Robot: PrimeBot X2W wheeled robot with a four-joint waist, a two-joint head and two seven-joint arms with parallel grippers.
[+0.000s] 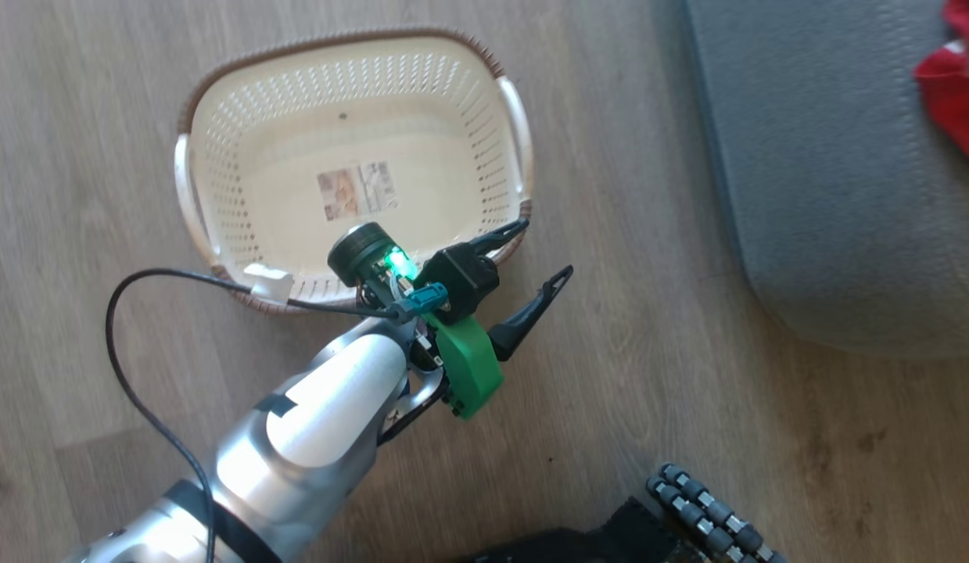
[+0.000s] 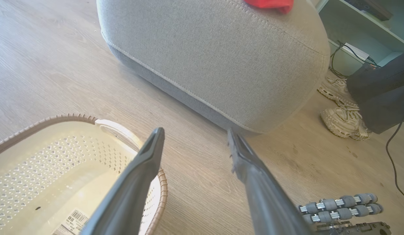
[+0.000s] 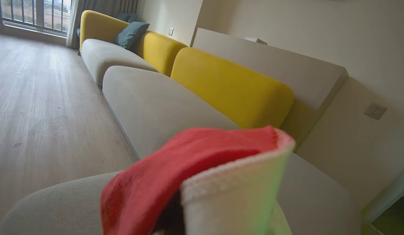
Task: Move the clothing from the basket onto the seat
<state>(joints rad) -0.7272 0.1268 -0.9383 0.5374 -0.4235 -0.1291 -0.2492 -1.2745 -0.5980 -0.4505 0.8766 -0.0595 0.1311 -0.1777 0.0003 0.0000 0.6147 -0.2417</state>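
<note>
The cream basket (image 1: 218,156) stands on the wooden floor with nothing in it, only a label on its bottom. My left gripper (image 1: 544,250) hovers open over its near right corner, fingers spread and empty; from the left wrist it (image 2: 195,132) points past the basket rim (image 2: 68,116) toward the grey seat (image 2: 221,58). The red clothing (image 1: 953,86) is held in my right gripper over the seat. Seen from the right wrist, the clothing (image 3: 188,156), red with a white part, bunches right before the camera above the seat (image 3: 149,104) and hides my right gripper's fingers.
A person's pale shoes (image 2: 342,120) and dark trouser legs stand right of the seat, near a shelf and cables. My base's roller wheel (image 1: 711,516) sits on the floor below. Yellow backrests (image 3: 228,88) line the sofa's far side.
</note>
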